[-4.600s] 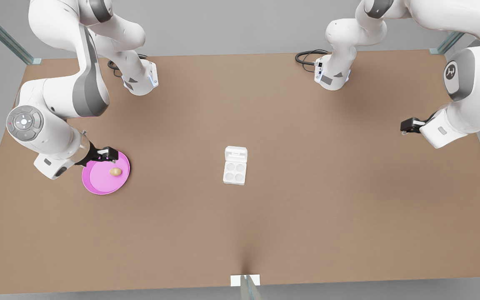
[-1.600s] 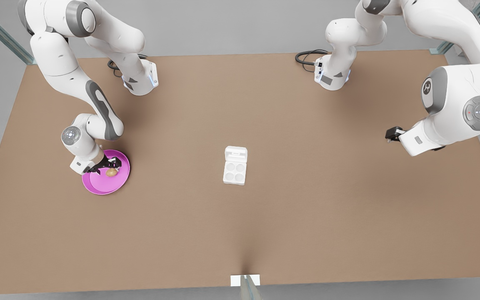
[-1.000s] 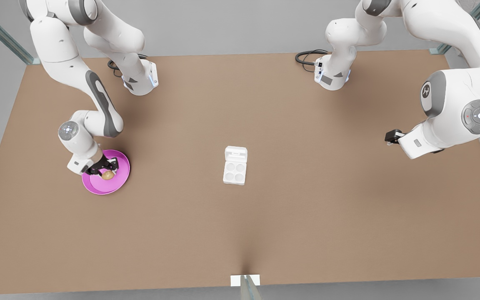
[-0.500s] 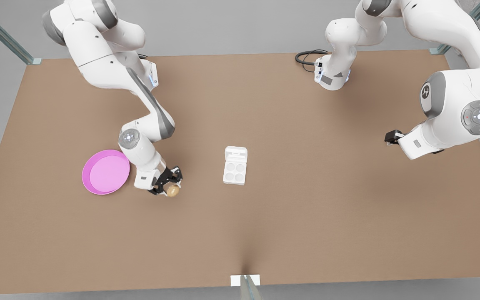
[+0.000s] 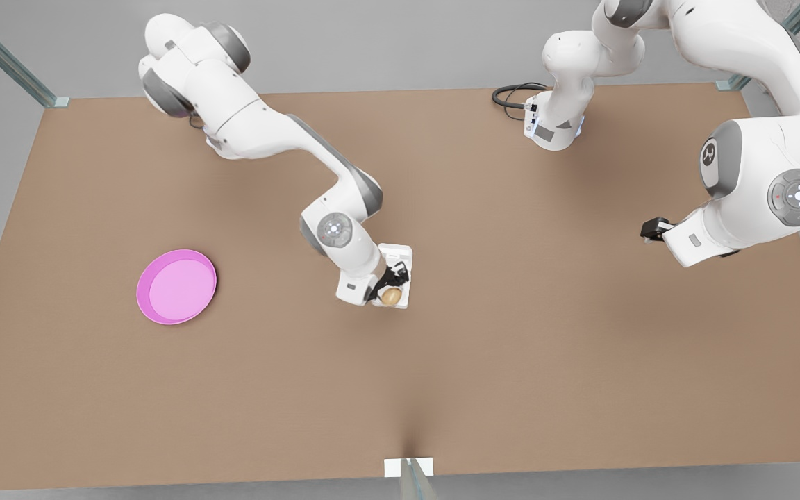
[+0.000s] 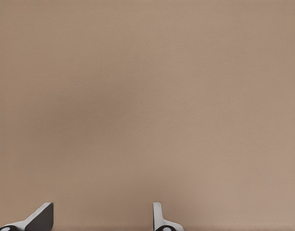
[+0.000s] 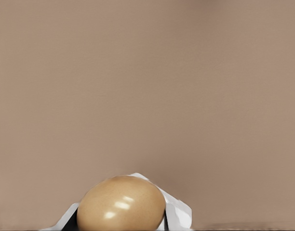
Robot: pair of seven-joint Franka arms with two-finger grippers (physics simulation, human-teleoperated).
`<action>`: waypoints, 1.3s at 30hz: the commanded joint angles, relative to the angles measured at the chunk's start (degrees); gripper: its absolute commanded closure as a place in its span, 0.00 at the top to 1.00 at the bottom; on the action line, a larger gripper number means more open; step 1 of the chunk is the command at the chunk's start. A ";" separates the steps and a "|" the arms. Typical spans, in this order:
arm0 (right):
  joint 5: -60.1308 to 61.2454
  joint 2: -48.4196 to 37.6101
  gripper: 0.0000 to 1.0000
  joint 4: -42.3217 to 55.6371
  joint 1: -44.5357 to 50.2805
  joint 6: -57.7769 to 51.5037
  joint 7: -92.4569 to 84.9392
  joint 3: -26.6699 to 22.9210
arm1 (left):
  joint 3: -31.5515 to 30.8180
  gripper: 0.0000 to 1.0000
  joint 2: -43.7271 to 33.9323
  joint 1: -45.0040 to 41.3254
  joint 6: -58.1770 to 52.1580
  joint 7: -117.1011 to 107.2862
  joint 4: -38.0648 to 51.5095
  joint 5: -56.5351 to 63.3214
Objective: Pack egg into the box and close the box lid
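The right end effector (image 5: pixel 391 288) hangs over the white box (image 5: pixel 400 303) near the middle of the brown counter (image 5: pixel 511 361), its dark fingers (image 5: pixel 395 275) closed on the tan egg (image 5: pixel 391 296). In the front view the egg sits over the box's cups at the 6 o'clock end, with the box lid (image 5: pixel 400 251) lying open and flat at the 12 o'clock end. In the right wrist view the egg (image 7: pixel 121 204) looms close, with white edges of the box (image 7: pixel 179 214) poking out beside it. The round pink plate (image 5: pixel 176 286) rests well apart at 9 o'clock from the box. The left end effector (image 5: pixel 652 229) waits far off at 3 o'clock, above bare counter; its wrist view shows two fingertips (image 6: pixel 40 216) spread apart with nothing between them.
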 commanded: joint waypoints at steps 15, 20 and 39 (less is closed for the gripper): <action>-0.94 -0.84 0.58 -7.58 3.06 -5.08 57.94 -0.06 | 0.08 1.00 1.43 0.44 1.69 0.03 0.03 0.11; -1.03 -0.84 1.00 -7.22 3.85 -4.82 60.05 -0.06 | 0.08 1.00 1.43 0.35 1.69 0.03 0.03 0.11; -5.25 -23.61 1.00 10.53 -24.19 -54.83 -13.34 -5.34 | -0.09 0.21 10.57 -37.96 -13.61 -45.23 0.11 -24.32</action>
